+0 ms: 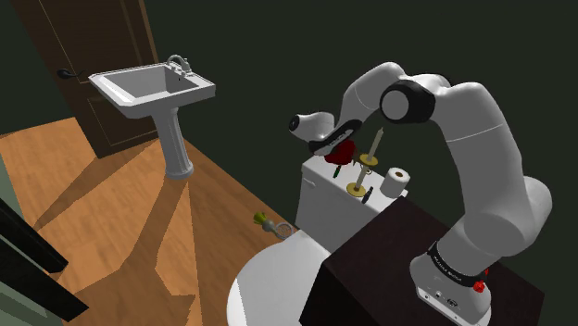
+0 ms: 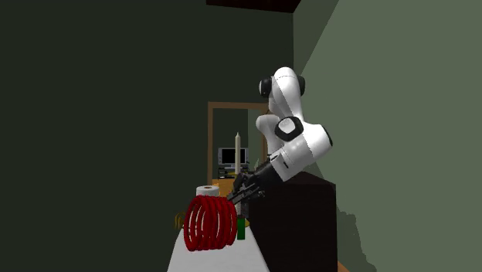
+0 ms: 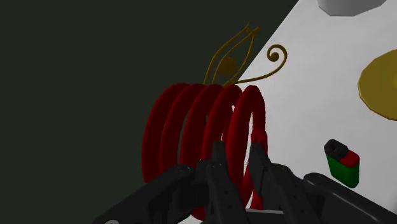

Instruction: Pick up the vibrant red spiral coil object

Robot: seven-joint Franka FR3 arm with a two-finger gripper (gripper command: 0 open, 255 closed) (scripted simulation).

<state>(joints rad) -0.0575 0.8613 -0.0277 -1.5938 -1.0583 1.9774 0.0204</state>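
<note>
While the arm (image 1: 482,139) arches downward, its gripper (image 3: 237,154) clamps the red spiral coil (image 3: 210,121) — end loop.

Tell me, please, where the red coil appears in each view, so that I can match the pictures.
Shoulder view: red coil at centre, at the gripper, beside the candle.
Second exterior view: lower left of centre, on the white surface.
Wrist view: centre, its nearest ring clasped between the fingers.
Shared landmark: white paper roll, both exterior views.

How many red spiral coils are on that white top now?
1. The red coil sits at the white top's edge, its nearest loop clasped by the gripper. The arm hides some surface.
</note>
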